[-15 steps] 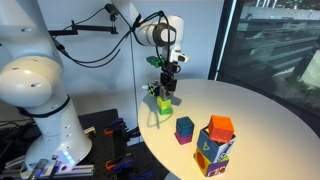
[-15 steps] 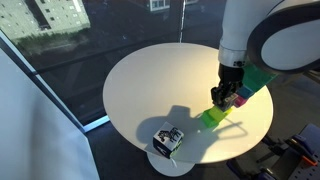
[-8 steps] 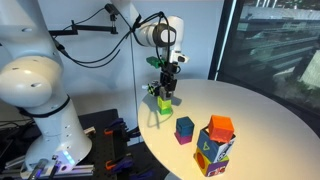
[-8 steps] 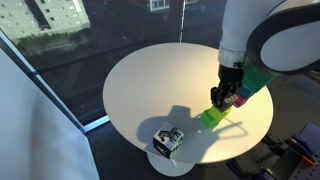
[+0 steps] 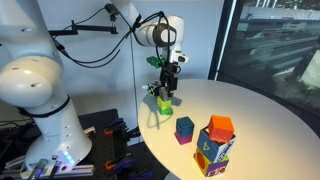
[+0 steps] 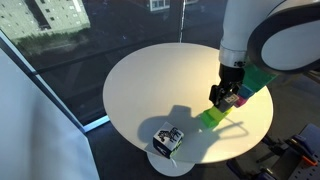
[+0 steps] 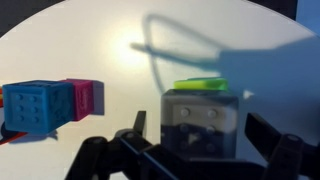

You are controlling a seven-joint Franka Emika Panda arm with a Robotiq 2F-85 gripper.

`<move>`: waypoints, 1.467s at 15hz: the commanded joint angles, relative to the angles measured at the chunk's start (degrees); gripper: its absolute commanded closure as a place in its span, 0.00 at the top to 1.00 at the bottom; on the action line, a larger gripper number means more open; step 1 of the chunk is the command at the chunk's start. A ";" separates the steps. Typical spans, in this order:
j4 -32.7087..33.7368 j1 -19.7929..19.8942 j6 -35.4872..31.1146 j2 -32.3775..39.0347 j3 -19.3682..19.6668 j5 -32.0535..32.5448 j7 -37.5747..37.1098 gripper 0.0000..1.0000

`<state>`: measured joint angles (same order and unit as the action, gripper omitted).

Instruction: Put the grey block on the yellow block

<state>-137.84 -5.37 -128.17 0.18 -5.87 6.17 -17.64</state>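
Note:
The grey block [image 7: 203, 120] fills the wrist view, with the yellow block [image 7: 200, 85] showing as a bright strip at its far edge; grey rests on yellow. My gripper [image 7: 200, 128] is open: its dark fingers [image 7: 262, 135] stand either side of the grey block, each with a visible gap. In both exterior views the gripper [image 5: 166, 90] [image 6: 227, 98] hangs straight down over the stack, and the yellow block [image 5: 163, 104] [image 6: 212, 117] sits on a green block on the round white table [image 5: 260, 120] near its edge.
A blue cube [image 7: 38, 105] [image 5: 185, 127] with a magenta block [image 7: 88, 97] under it lies close by. An orange cube [image 5: 221, 126] tops a large multicoloured block [image 5: 212, 153]. A multicoloured block [image 6: 167, 138] sits at the table rim. Dark windows line one side of the table.

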 commanded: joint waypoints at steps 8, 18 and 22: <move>-0.44 0.77 2.86 -6.12 1.49 -6.67 9.13 1.00; -0.56 3.46 11.68 -13.40 2.91 -3.15 8.15 1.00; -0.17 4.63 18.30 -16.19 3.52 -2.03 9.04 1.00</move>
<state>-137.92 -1.59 -114.34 -12.99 -2.81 2.80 -9.61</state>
